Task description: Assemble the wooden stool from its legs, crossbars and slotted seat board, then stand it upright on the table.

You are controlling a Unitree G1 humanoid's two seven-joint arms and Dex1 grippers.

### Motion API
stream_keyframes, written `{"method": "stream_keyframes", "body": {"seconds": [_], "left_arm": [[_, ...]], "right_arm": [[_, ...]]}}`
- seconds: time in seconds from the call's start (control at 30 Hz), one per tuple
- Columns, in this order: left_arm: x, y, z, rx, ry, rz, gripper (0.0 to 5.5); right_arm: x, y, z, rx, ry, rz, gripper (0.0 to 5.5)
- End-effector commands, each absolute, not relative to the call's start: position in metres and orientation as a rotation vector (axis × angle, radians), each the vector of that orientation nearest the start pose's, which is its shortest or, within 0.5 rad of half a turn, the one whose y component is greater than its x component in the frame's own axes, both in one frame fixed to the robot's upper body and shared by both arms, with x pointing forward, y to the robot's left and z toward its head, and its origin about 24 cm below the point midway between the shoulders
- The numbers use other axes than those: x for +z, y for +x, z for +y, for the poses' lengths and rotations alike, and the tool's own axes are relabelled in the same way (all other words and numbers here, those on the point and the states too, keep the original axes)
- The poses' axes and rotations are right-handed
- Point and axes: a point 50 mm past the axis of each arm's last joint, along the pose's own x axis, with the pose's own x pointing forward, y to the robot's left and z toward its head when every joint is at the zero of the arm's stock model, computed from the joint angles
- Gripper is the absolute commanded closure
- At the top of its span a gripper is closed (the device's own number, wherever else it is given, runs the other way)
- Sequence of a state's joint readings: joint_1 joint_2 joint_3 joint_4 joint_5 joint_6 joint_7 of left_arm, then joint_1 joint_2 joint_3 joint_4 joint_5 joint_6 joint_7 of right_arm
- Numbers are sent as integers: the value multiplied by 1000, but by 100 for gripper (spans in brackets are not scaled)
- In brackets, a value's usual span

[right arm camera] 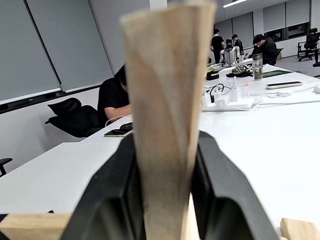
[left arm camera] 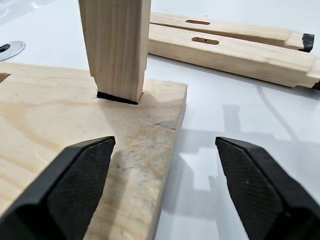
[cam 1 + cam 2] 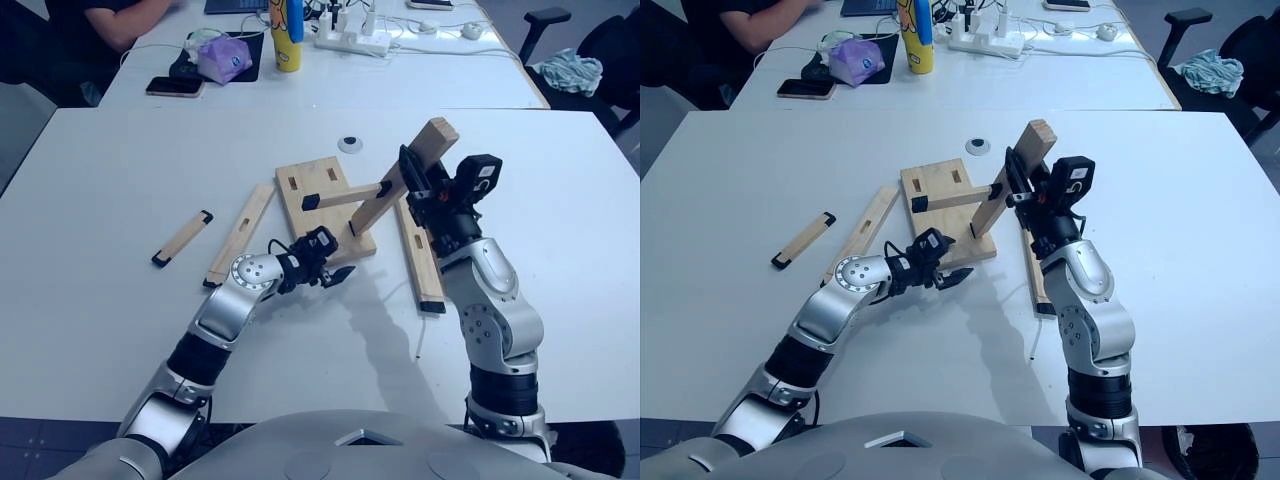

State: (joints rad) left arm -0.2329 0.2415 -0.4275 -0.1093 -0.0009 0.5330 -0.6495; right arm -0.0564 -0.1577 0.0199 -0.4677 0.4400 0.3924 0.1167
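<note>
Right gripper (image 3: 413,176) is clamped high, a sound hold, on a stiff, likely light wooden leg (image 3: 372,208) tilted in the slotted seat board (image 3: 305,228) lying flat on the table (image 3: 120,180), while the left gripper (image 3: 337,274) hovers spread at the board's near edge.

Tilted leg (image 3: 371,208) slotted into seat board (image 3: 308,222)

The right jaws cover the upper part of the leg (image 3: 436,134).
</note>
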Motion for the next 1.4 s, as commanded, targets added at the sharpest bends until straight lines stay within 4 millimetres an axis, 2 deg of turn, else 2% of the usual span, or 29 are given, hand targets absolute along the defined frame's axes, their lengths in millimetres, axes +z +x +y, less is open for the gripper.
{"method": "stream_keyframes", "body": {"seconds": [0.03, 0.2, 0.4, 0.63, 0.8, 1.13, 1.4], "left_arm": [[55, 245, 60, -1052, 281, 348, 178], [58, 246, 58, -1042, 279, 334, 178], [61, 246, 56, -1023, 268, 316, 178], [64, 245, 59, -980, 265, 302, 178], [58, 249, 68, -929, 276, 340, 178], [35, 252, 77, -871, 260, 452, 178], [37, 254, 79, -824, 166, 395, 293]], "right_arm": [[79, 238, -133, 318, 194, 151, 446], [75, 252, -128, 320, 185, 217, 446], [70, 266, -131, 307, 174, 262, 446], [59, 258, -139, 303, 153, 296, 446], [56, 252, -137, 330, 157, 300, 446], [70, 266, -134, 350, 175, 253, 446], [68, 267, -135, 367, 172, 264, 446]]}}
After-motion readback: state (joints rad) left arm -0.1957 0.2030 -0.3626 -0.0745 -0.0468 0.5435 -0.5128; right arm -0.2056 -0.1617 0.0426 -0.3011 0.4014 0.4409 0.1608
